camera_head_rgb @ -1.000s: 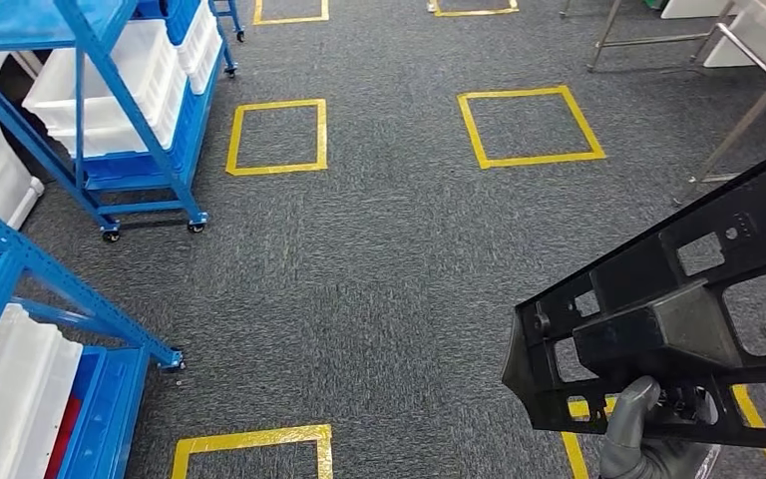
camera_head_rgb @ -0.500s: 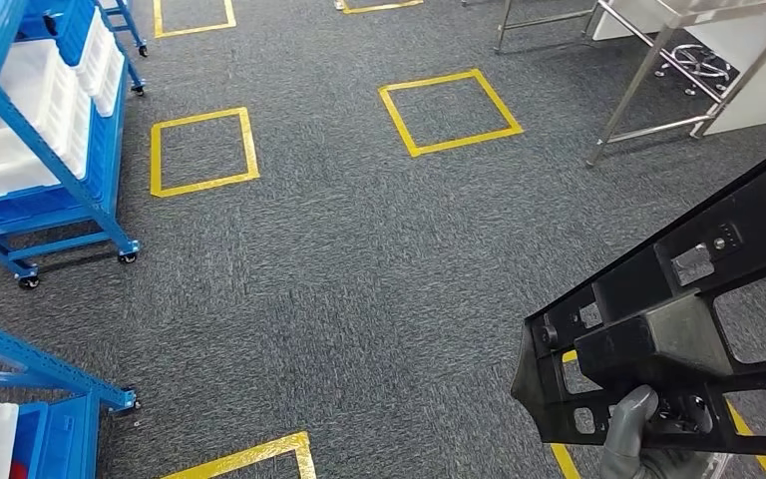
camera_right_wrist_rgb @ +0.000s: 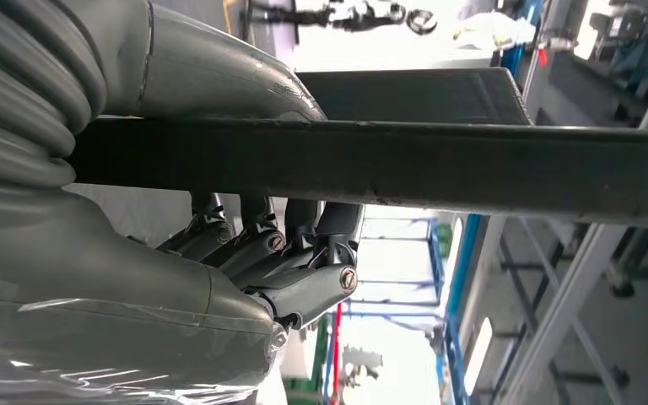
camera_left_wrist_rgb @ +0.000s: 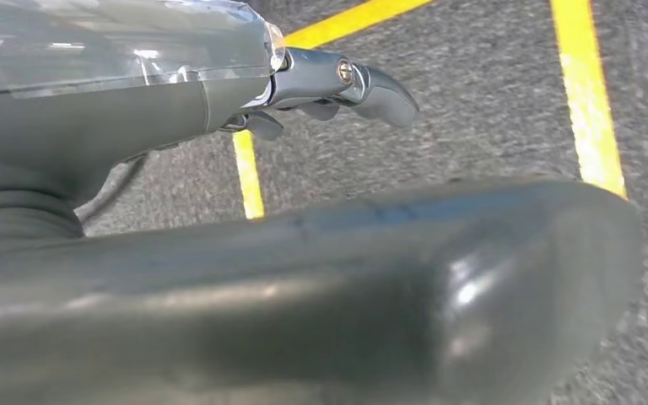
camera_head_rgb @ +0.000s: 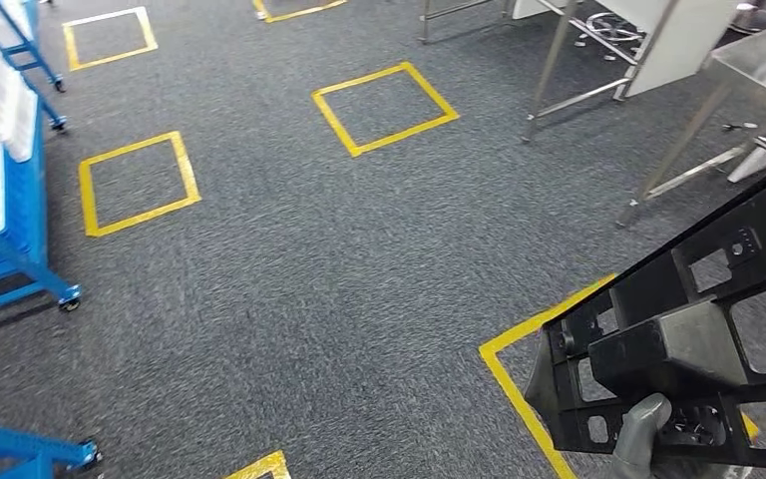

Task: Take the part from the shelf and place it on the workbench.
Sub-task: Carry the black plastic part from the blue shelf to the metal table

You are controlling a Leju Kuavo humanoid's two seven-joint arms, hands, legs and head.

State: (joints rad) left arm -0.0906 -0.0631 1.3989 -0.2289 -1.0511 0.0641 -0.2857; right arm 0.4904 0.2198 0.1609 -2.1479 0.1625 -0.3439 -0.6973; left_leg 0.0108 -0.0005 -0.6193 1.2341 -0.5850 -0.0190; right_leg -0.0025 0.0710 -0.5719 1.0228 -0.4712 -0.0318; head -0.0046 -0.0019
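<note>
Above the right hand, black part, fingers seemingly curled around its edge.

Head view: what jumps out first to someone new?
The big black frame-like part at lower right, gripped from below by the right hand; in the right wrist view its fingers curl around the part's edge. Next, the yellow tape squares on the grey carpet, with blue shelving at the left edge and metal table legs at upper right.
</note>
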